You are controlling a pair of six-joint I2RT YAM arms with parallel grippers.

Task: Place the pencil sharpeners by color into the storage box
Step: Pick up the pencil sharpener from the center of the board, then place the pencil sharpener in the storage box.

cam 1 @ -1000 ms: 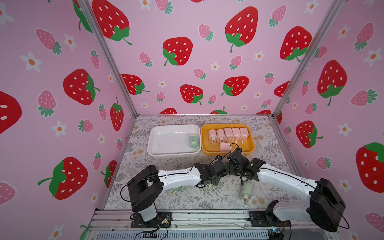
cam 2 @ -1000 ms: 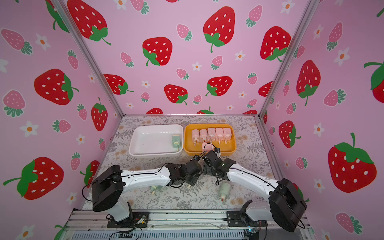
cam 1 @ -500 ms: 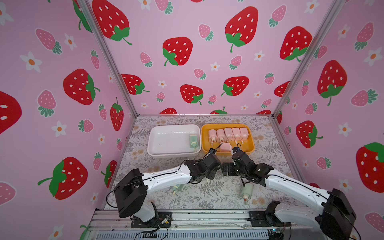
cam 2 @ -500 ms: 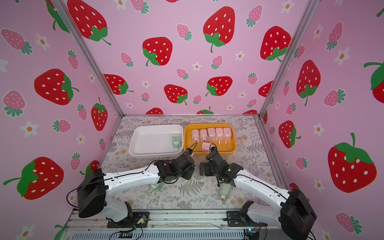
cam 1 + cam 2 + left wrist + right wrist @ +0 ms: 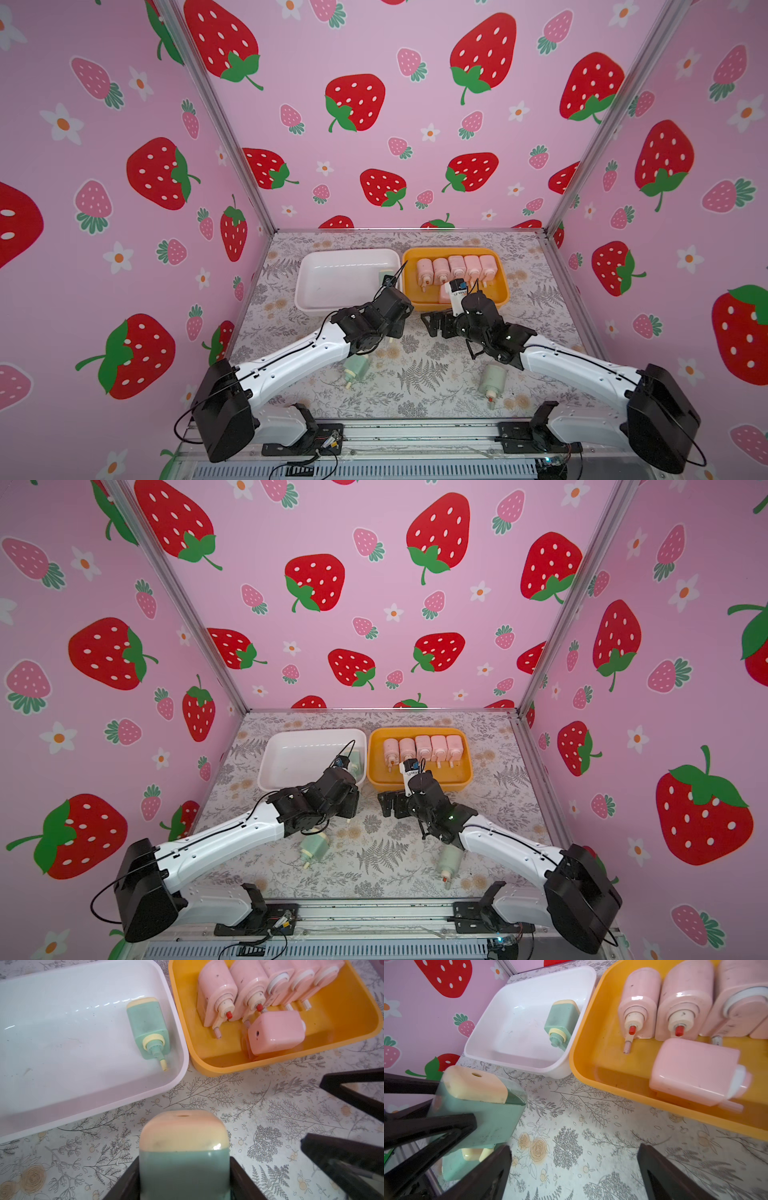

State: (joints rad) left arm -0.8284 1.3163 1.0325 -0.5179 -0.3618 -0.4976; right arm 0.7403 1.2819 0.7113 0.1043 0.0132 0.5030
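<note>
Now our left jaws clamp a mint green plastic sharpener (image 5: 184, 1157) by its sides, just short of the white rectangular plastic tray (image 5: 62, 1032), since green belongs there beside the green sharpener (image 5: 148, 1022) already inside. Our right jaws stand wide and empty near that tray; six pale pink sharpeners (image 5: 216, 991) fill the orange-yellow tray (image 5: 332, 1014) adjoining it.
</note>
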